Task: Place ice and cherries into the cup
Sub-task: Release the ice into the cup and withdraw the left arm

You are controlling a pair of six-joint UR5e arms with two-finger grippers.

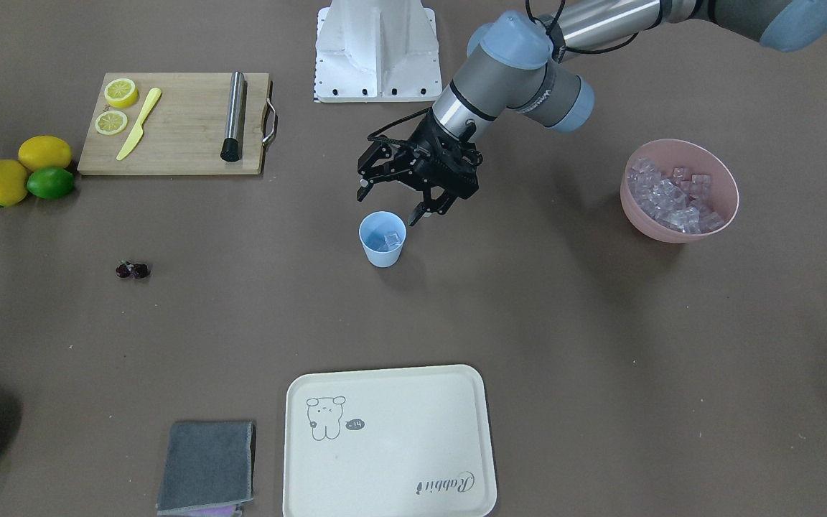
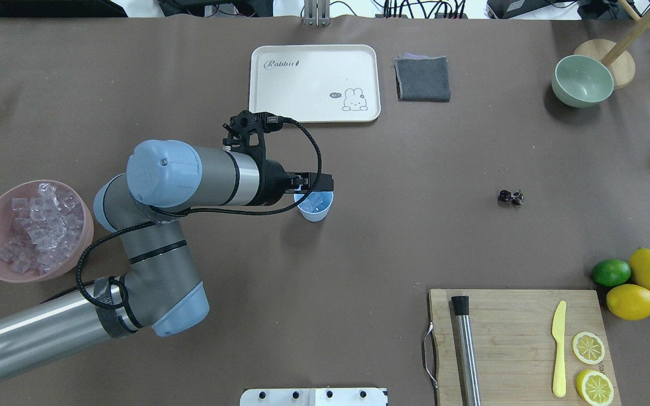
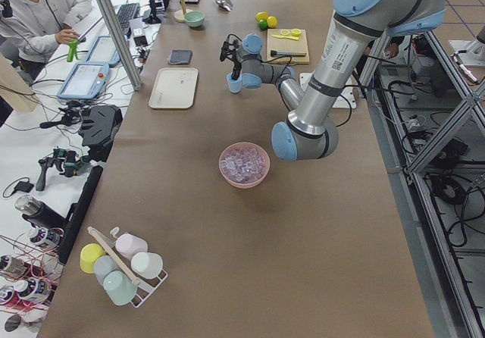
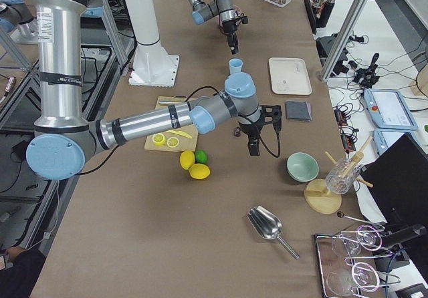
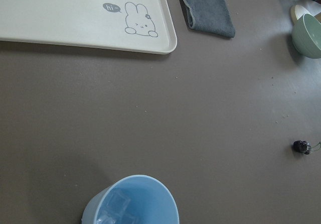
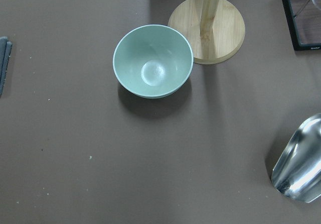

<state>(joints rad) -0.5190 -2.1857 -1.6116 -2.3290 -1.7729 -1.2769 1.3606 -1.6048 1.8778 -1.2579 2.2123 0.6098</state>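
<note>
Readable text: it's all on the tray [image 2: 313, 79]
On my feeds I can make out "Rabbit" in cursive script near 1 corner of that cream tray. Over by the diagonally opposite corner, a small dark speech bubble [image 5: 113, 7] says "hi~", just beside the bunny drawing [image 5: 141, 25].

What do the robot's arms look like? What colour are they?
The left arm and right arm are round silver-grey tubes with light blue caps at the joints. The left gripper and right gripper are black, with two fingers. A black cable loops by the left wrist.
</note>
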